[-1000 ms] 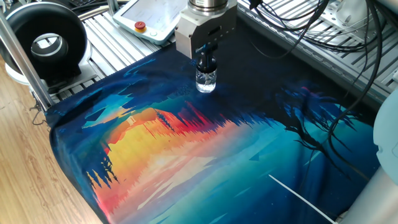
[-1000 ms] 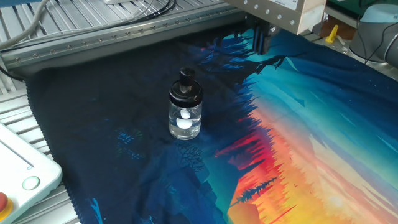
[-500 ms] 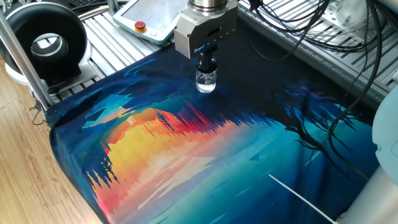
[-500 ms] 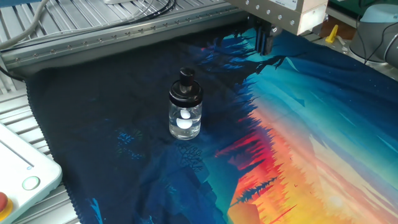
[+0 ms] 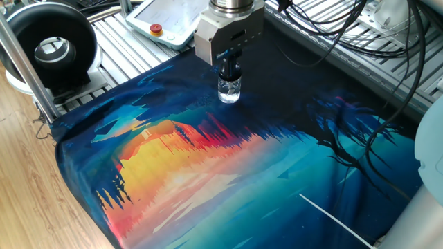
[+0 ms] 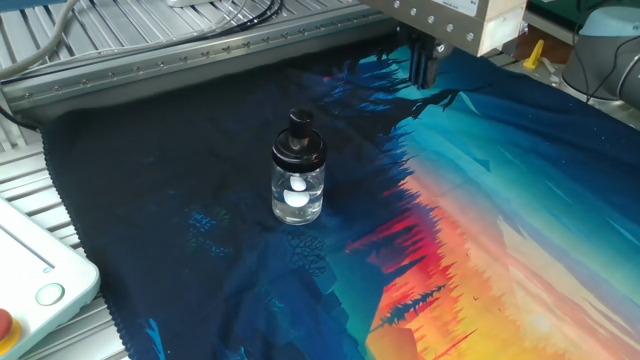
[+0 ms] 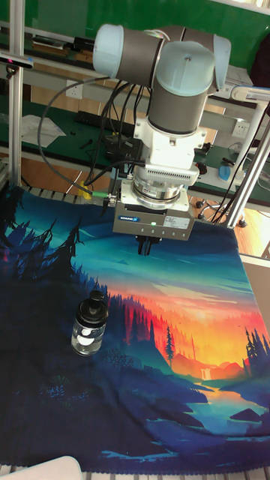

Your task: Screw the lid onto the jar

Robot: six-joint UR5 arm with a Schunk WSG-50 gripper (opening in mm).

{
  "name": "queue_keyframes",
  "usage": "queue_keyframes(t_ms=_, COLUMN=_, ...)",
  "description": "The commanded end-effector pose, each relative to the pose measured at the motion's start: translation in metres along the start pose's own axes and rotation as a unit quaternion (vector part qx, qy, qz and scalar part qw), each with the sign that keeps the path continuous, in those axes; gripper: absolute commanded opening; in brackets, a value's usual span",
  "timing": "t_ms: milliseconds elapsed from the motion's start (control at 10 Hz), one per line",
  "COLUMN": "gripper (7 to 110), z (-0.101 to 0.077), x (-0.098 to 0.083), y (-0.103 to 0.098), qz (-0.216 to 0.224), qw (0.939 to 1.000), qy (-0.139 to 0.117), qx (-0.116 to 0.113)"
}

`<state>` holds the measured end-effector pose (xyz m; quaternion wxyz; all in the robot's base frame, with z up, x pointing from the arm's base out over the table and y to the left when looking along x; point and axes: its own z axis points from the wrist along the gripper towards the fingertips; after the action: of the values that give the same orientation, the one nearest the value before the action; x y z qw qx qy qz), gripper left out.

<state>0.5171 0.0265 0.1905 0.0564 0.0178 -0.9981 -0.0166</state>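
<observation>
The jar (image 6: pixel 297 195), a small clear glass bottle with white bits inside, stands upright on the dark part of the printed cloth. The lid (image 6: pixel 299 140), a black cap with a rounded knob, sits on its neck. Both also show in the tall fixed view, jar (image 7: pixel 88 334) and lid (image 7: pixel 94 306). My gripper (image 6: pixel 426 66) hangs above the cloth, well to the right of and behind the jar, touching nothing. From the tall fixed view my gripper (image 7: pixel 148 245) is up and right of the jar. Its short dark fingers stand a little apart and hold nothing. In one fixed view the jar (image 5: pixel 229 88) overlaps the fingers.
A colourful landscape cloth (image 5: pixel 228 173) covers the table. A teach pendant with a red button (image 5: pixel 156 29) and a large black ring-shaped device (image 5: pixel 52 48) lie at the back left. Cables (image 5: pixel 374 34) hang at the right. A metal rail (image 6: pixel 200 60) borders the cloth.
The gripper has drifted very slightly to the right in the other fixed view. The jar and lid have not moved.
</observation>
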Motion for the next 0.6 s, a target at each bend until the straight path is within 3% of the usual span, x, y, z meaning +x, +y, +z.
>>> queue_keyframes(t_ms=0, gripper=7, z=-0.0014, x=0.008, y=0.0045, qz=-0.035, qw=0.9992, qy=0.015, qx=-0.01)
queue_keyframes(t_ms=500, gripper=7, z=-0.0013, x=0.0025, y=-0.0044, qz=-0.039, qw=0.9992, qy=0.005, qx=0.008)
